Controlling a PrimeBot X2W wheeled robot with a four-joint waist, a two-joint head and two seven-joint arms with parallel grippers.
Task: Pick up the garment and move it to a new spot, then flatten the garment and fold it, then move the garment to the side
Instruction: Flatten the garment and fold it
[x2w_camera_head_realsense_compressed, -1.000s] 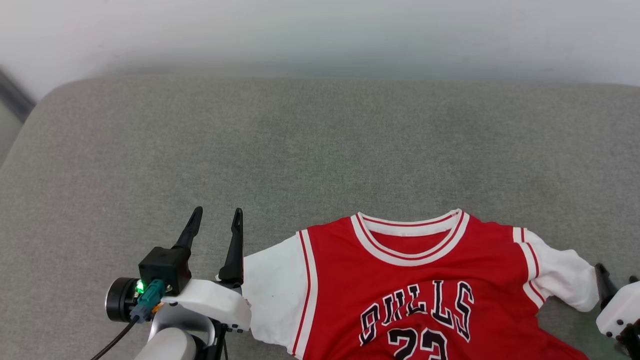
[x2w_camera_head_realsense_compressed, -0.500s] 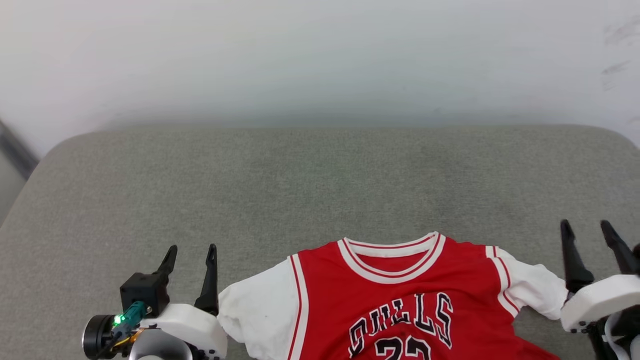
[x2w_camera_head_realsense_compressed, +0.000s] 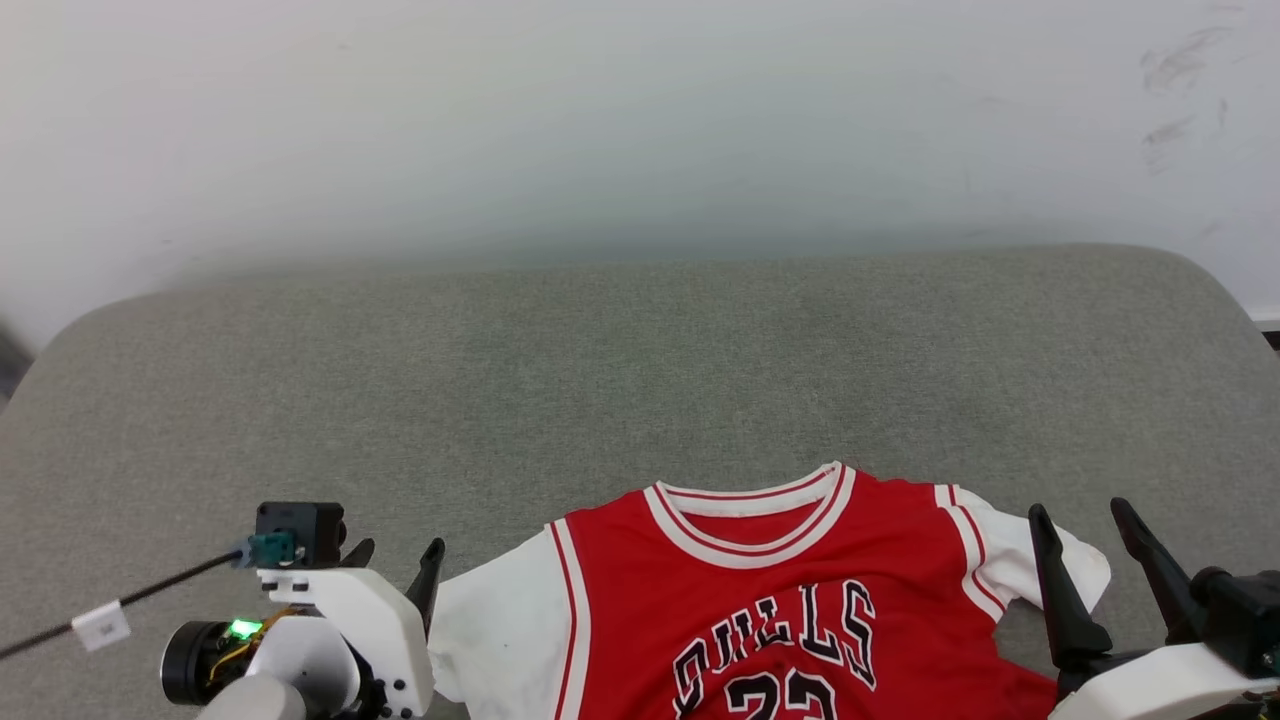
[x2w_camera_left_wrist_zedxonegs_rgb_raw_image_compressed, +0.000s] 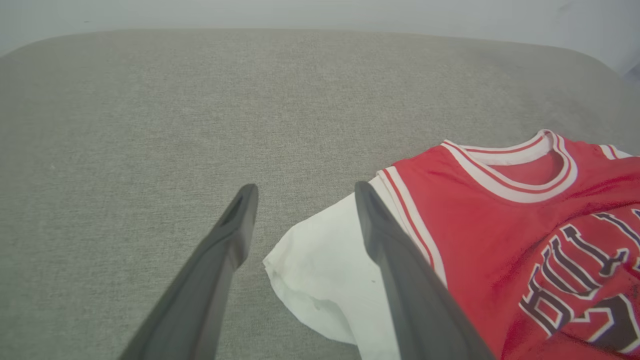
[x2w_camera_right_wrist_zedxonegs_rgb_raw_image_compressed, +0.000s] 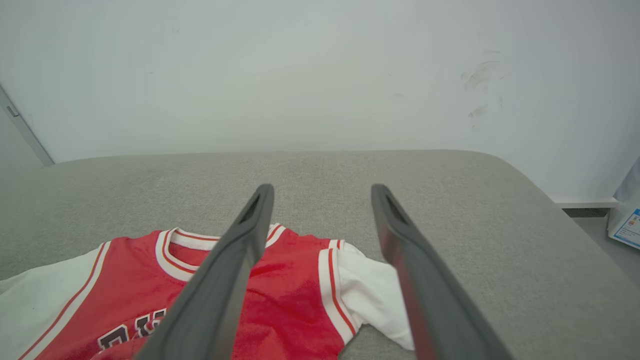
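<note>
Looking at the claws first: the left gripper (x2w_camera_head_realsense_compressed: 398, 556) has its fingers spread wide with nothing between them, parked just beside the white sleeve (x2w_camera_left_wrist_zedxonegs_rgb_raw_image_compressed: 325, 260) on the robot's left. From its wrist view one finger crosses over that sleeve's edge, but I can't tell if it's actually touching the cloth. The right gripper (x2w_camera_head_realsense_compressed: 1078, 520) is the same deal, wide and empty, with its fingers up by the other sleeve (x2w_camera_right_wrist_zedxonegs_rgb_raw_image_compressed: 375, 295), which looks a bit rumpled at the cuff.

Between them the garment (x2w_camera_head_realsense_compressed: 760, 600) lies chest-up on the grey cushion (x2w_camera_head_realsense_compressed: 640, 380), close to the robot. Its collar (x2w_camera_head_realsense_compressed: 745, 515) points toward the wall (x2w_camera_head_realsense_compressed: 640, 120) and its lower half runs out of view.

My guess on handling: very light, thin and totally floppy, maybe a touch slick like jersey mesh. It'll sag and bunch the moment one corner lifts, so use two grips at once. I'd pinch at the shoulder seams, where the striped trim doubles the fabric, rather than the loose cuffs. The cushion looks soft, so pressing in a little should help catch both layers.
</note>
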